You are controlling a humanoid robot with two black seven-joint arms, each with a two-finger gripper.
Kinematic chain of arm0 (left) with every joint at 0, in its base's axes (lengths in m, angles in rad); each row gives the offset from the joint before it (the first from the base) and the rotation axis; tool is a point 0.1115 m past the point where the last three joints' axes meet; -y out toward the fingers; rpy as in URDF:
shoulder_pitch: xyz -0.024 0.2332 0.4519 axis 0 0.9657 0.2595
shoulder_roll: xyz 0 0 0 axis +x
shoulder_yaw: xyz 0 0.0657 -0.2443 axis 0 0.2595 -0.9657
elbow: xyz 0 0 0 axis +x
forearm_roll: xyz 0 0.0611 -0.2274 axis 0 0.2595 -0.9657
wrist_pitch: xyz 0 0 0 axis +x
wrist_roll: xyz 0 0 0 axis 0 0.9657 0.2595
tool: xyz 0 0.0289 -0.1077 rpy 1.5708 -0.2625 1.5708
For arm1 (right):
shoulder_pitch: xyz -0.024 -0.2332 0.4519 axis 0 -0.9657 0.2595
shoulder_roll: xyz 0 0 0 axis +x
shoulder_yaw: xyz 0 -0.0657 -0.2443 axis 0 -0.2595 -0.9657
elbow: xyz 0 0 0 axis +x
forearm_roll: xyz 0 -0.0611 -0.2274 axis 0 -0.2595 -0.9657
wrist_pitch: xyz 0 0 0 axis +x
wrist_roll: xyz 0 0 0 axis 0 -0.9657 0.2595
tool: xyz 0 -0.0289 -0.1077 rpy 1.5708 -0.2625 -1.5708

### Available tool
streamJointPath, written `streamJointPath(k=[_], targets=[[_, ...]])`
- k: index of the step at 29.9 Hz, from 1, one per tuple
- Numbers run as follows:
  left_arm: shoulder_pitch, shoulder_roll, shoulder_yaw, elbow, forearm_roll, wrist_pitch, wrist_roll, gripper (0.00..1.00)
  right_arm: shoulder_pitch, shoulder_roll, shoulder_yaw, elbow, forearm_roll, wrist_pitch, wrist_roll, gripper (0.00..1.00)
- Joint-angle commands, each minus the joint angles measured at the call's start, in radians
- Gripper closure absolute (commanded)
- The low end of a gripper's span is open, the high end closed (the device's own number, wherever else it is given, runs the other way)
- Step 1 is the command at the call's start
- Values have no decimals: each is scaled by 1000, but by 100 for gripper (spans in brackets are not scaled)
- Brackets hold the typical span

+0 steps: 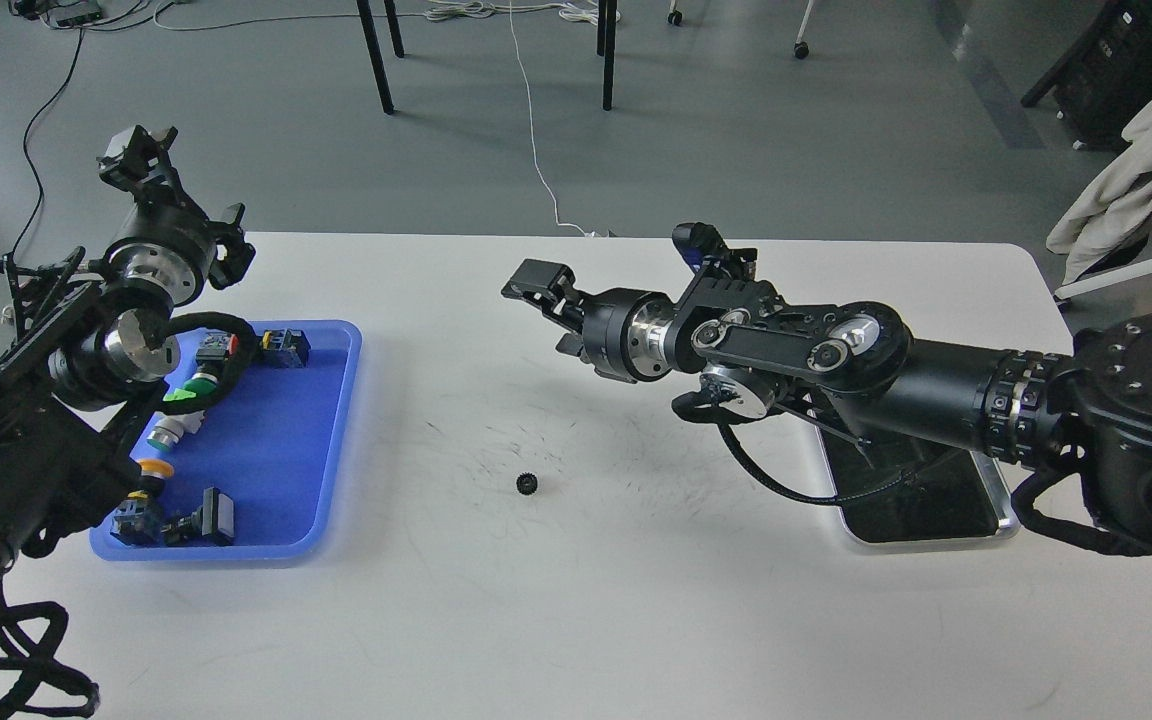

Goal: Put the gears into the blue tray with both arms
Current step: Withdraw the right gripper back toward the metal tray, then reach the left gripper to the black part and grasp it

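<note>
Lying alone on table (636, 600), gear (526, 484); right gripper (534, 283) above, grip unclear; left gripper (141, 152) likewise unclear

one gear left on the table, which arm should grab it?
Probably right. The right gripper hangs over the open table, nearer the gear. The left gripper is raised beyond the blue tray, farther off.
</note>
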Motion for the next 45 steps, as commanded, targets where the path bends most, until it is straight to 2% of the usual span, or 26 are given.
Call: streamJointPath(k=[1, 3, 7, 9, 12, 15, 20, 24, 27, 32, 36, 38, 45], targets=[[-8, -2, 1, 0, 0, 0, 4, 2, -3, 0, 127, -4, 2, 2, 2, 5], [-8, -3, 1, -5, 5, 0, 7, 2, -8, -9, 193, -2, 11, 0, 2, 5], [-6, -11, 13, -31, 20, 1, 8, 2, -77, -171, 326, 10, 122, 9, 2, 5], [-9, -11, 61, -60, 38, 6, 8, 2, -121, -276, 416, 27, 163, 20, 6, 5], [-8, 5, 128, -147, 86, 10, 7, 2, -250, -423, 608, 70, 179, 66, 25, 5], [11, 46, 158, -273, 181, 27, 8, 2, -447, -515, 879, 123, 179, 141, 28, 5], [68, 170, 271, -503, 356, 27, 10, 2, -785, -541, 1280, 172, 179, 281, 23, 5], [97, 251, 378, -667, 495, 29, 8, 2, -959, -537, 1391, 238, 212, 353, 25, 5], [127, 256, 452, -732, 697, 29, 7, 2, -1020, -531, 1400, 266, 273, 375, 29, 4], [176, 212, 559, -724, 1119, 44, -5, 2, -1036, -486, 1385, 265, 286, 373, 32, 3], [241, 144, 603, -635, 1516, 141, -45, 2, -1036, -445, 1382, 257, 281, 372, 32, 2], [278, 106, 606, -577, 1668, 178, -47, 2, -1036, -436, 1382, 257, 281, 372, 32, 2], [344, -1, 595, -462, 1925, 213, -34, 2, -1036, -431, 1377, 255, 280, 370, 32, 2]])
